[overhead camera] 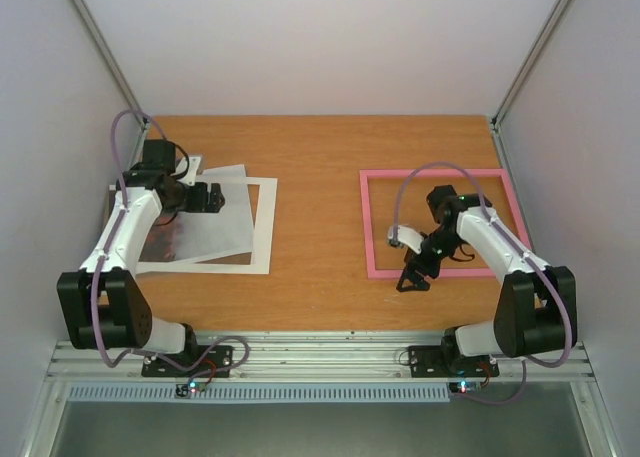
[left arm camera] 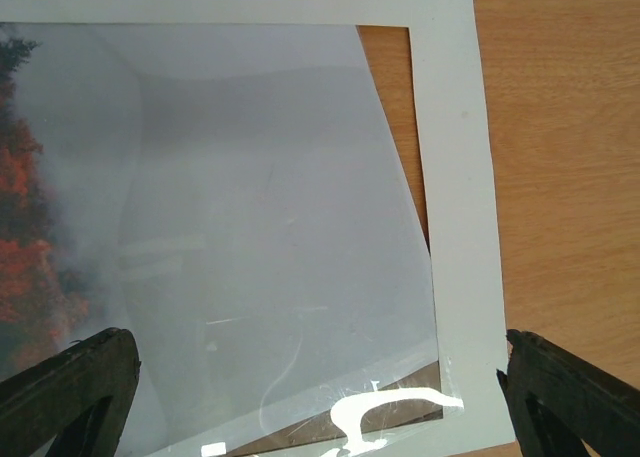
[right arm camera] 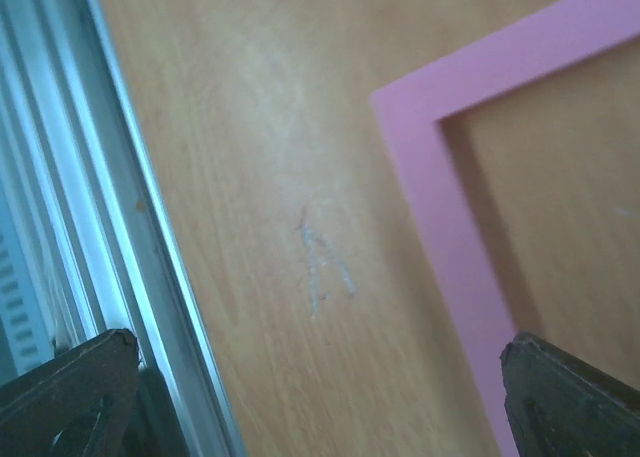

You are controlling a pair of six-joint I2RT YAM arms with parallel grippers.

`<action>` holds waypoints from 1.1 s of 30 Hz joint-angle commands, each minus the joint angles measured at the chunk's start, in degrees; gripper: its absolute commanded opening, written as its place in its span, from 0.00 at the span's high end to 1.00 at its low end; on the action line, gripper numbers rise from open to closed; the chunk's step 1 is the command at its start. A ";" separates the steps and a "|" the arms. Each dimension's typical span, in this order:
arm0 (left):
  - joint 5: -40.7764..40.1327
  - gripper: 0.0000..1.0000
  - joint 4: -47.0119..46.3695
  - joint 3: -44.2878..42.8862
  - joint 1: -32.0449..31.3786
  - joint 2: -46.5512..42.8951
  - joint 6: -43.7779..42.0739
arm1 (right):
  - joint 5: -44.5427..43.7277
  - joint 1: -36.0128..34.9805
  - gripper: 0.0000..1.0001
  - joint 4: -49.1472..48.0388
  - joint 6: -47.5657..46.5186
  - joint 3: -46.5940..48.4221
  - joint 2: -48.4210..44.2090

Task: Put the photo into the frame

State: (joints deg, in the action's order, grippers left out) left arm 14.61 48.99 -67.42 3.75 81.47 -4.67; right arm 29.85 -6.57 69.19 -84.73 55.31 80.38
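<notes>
The photo (overhead camera: 215, 212) lies flat at the left of the table, skewed across a white mat border (overhead camera: 265, 227). In the left wrist view the photo (left arm camera: 230, 227) shows grey sky with red-orange trees at its left edge, and the mat (left arm camera: 455, 177) runs down its right side. My left gripper (overhead camera: 212, 197) hovers over the photo, open and holding nothing (left arm camera: 320, 417). The frame (overhead camera: 440, 174), a narrow pink rim, lies flat at the right. My right gripper (overhead camera: 412, 280) is open above bare wood just outside the frame's near-left corner (right arm camera: 450, 227), its jaws (right arm camera: 320, 407) empty.
A dark glossy strip (left arm camera: 400, 407) shows under the photo's lower edge inside the mat opening. A small white corner (overhead camera: 190, 165) sticks out behind the left gripper. An aluminium rail (right arm camera: 110, 227) borders the table's near edge. Enclosure walls stand on three sides.
</notes>
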 commanded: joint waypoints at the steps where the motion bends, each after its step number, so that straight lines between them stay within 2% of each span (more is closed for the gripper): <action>1: 1.29 0.01 -5.74 1.51 -0.52 -2.13 0.57 | -3.57 -4.00 0.01 -3.85 -12.57 -4.74 -2.64; 10: 1.91 0.01 -7.87 1.96 -0.77 -2.24 0.77 | -8.77 -9.86 0.02 -15.36 -19.51 -9.87 -1.92; 17: 1.86 0.01 -8.37 1.15 -0.82 -1.17 0.85 | -13.67 -11.70 0.08 -26.42 -20.88 -11.29 2.37; 23: 1.93 0.00 -8.71 0.77 -0.84 -0.38 0.88 | -16.90 -13.17 0.29 -32.90 -20.41 -11.65 6.29; 29: 1.65 0.01 -8.58 0.50 -0.85 -0.26 0.89 | -15.78 -14.48 0.54 -31.75 -21.11 -11.30 7.60; 33: 3.78 0.01 -8.58 0.18 -0.87 -0.42 0.66 | -12.68 -15.48 0.72 -25.03 -18.68 -6.63 8.60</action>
State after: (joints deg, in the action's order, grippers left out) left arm 16.21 42.98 -65.93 3.11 80.73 -4.27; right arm 14.59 -20.88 39.31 -104.84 44.60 87.59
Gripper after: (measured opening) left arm 0.995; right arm 0.340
